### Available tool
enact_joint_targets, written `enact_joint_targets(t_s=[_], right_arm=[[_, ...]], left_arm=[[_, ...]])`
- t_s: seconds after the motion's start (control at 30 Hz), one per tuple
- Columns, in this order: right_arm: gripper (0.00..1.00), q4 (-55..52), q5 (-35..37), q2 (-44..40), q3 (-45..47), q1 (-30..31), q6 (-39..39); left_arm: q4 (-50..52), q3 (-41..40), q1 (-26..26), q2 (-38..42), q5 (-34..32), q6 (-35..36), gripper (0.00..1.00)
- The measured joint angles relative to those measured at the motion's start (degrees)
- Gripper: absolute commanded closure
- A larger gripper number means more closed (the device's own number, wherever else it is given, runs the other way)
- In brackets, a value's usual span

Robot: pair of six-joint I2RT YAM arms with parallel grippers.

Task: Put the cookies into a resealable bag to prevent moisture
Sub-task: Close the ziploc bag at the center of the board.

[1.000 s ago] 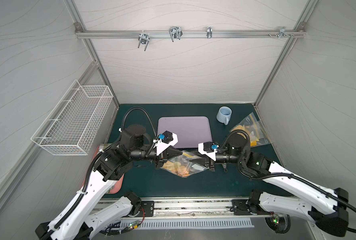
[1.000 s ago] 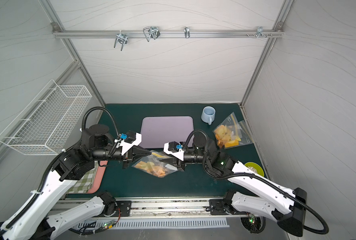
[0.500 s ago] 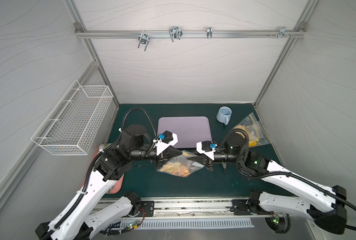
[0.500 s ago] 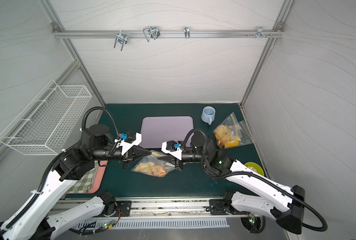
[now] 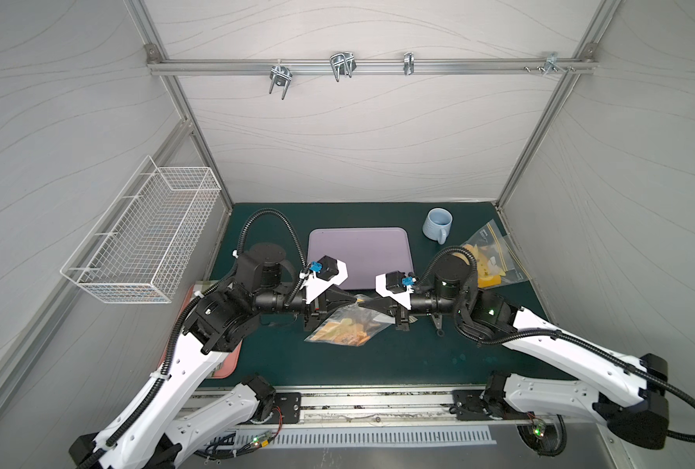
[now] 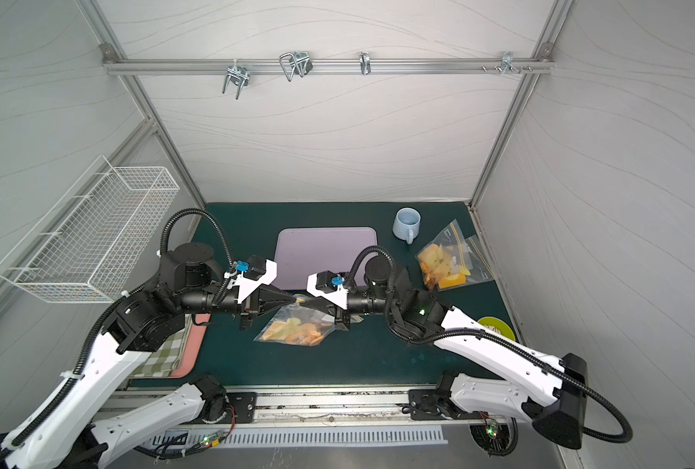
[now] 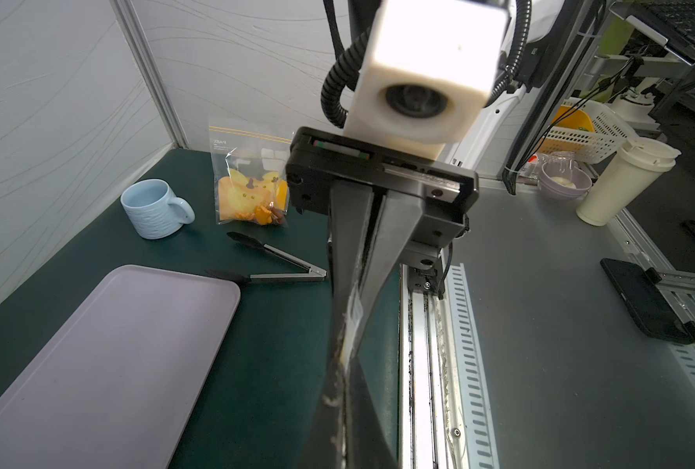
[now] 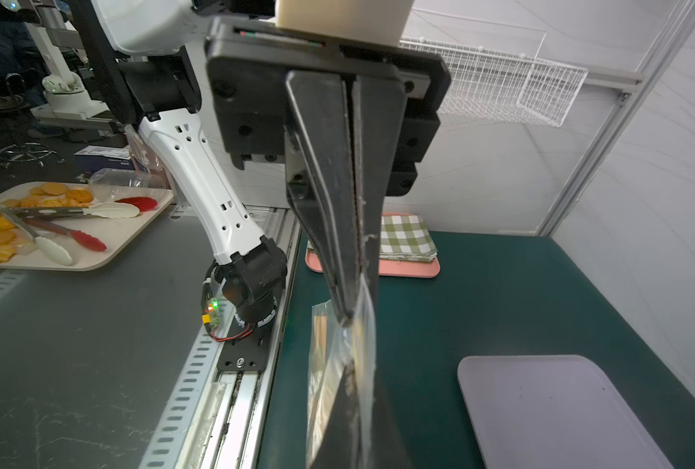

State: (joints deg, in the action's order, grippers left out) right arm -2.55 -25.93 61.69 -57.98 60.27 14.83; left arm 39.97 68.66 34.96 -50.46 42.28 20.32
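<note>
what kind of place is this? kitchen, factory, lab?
Likely a lab robot cell, not a real kitchen: aluminium-profile frame with white panels, staged props like the mug and lilac tray on a green mat, and a spare tray of biscuits outside.

Cookies (image 5: 342, 329) orange-golden; tray (image 5: 360, 256) lilac; mug (image 5: 437, 225) pale blue; mat (image 5: 378, 361) dark green; cloth (image 8: 406, 239) green-white checked.

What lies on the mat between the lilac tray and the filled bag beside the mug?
Black-tipped metal tongs lie open there, seen in the left wrist view; the top left view shows only their hinge end.
</note>
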Motion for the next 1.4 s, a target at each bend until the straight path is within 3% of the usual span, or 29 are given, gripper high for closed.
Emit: enact_joint_targets(t_s=[0.03,0.1,0.2,0.23,0.27,0.3,0.33,0.43,0.5,0.57,0.67,0.7,0.73,0.9,1.03,1.07,1.13,1.27,1.3,1.4], right_arm=[[0.67,0.02,-0.02,0.20,-0.17,0.02,-0.02],[1.00,0.48,-0.04,0.44,-0.28,0.22,0.28],[0.98,0.63,0.15,0.46,-0.31,0.48,0.04],[0.70,0.61,0.15,0.46,-0.39,0.48,0.04],[0.58,0.57,0.15,0.48,-0.46,0.48,-0.02],[0.72,0.74,0.15,0.50,-0.50,0.52,0.04],[1.00,0.98,0.13,0.50,-0.52,0.57,0.09],[1.00,1.18,0.42,0.50,-0.74,0.66,0.11],[0.62,1.01,0.39,0.50,-0.90,0.66,-0.04],[1.00,1.31,0.37,0.50,-0.90,0.74,0.55],[1.00,1.27,0.57,0.52,-1.01,0.79,0.04],[0.83,1.09,0.68,0.57,-1.07,0.79,0.07],[0.59,1.01,0.79,0.57,-1.14,0.81,0.02],[0.51,0.42,2.84,-0.07,-0.61,0.85,0.59],[0.57,-0.63,6.69,-4.50,3.15,0.85,0.81],[0.65,-1.03,7.61,-5.88,4.15,0.85,0.96],[1.00,-2.16,9.35,-8.52,5.70,0.85,1.11],[1.00,-3.85,11.26,-10.45,6.19,0.85,1.18],[1.00,-4.07,11.74,-10.45,6.19,0.85,1.14],[1.00,-5.62,12.98,-10.36,6.19,0.85,1.03]], left_arm=[[0.00,0.00,-0.02,0.00,-0.02,0.00,1.00],[0.02,0.00,0.00,-0.09,0.00,0.00,1.00],[0.02,0.00,-0.02,-0.13,0.11,0.00,1.00],[0.02,0.00,0.00,-0.13,0.15,0.00,1.00],[0.00,0.00,0.00,-0.13,0.15,0.00,1.00],[0.04,0.00,0.00,-0.13,0.15,0.00,1.00],[0.02,0.00,0.00,-0.15,0.15,0.00,1.00],[0.02,0.00,0.02,-0.15,0.20,0.00,1.00],[-0.02,0.00,0.04,-0.15,0.17,-0.02,1.00],[0.00,0.00,0.04,-0.17,0.17,-0.02,1.00],[0.04,0.00,0.04,-0.17,0.20,-0.02,1.00],[0.04,0.00,0.04,-0.17,0.22,-0.02,1.00],[0.07,0.00,0.04,-0.17,0.20,-0.02,1.00],[0.00,0.00,0.04,-0.13,0.11,-0.02,1.00],[-0.02,-0.04,0.04,0.39,-0.33,-0.13,1.00],[-0.02,-0.09,0.04,0.55,-0.37,-0.13,1.00],[-0.04,-0.15,0.04,0.85,-0.52,-0.15,1.00],[-0.98,-0.46,0.04,0.90,-0.66,-0.35,1.00],[-1.27,-0.66,0.07,0.90,-0.79,-0.61,0.89],[-2.78,-1.31,0.07,0.90,-1.77,-1.79,0.32]])
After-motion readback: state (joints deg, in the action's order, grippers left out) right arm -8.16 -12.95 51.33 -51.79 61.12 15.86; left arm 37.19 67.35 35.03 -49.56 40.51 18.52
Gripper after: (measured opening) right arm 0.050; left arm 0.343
